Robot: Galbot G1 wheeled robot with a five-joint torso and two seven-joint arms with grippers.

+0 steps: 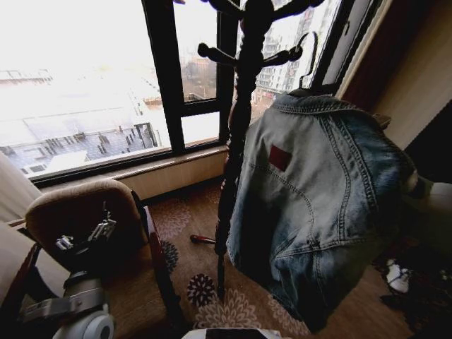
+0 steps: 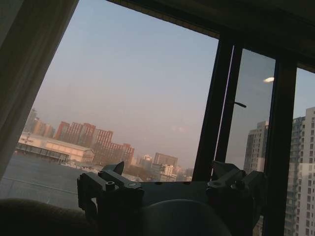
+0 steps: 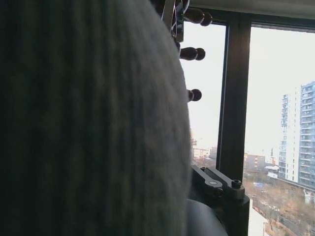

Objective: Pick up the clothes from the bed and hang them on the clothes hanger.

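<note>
Denim jacket hangs at 3 o'clock of the dark coat stand, its hanger hook above the collar. Left hand at 8 o'clock, fingers wide. Right hand's state: nearly closed.

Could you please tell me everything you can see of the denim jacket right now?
The jacket is light blue, faded denim, seen from the back, with seams and a small dark red patch below the collar. It hangs spread and slightly tilted beside the dark wooden coat stand, near the window, above the patterned carpet. A thin black hook rises above its collar. Its right edge meets the robot's right arm.
</note>
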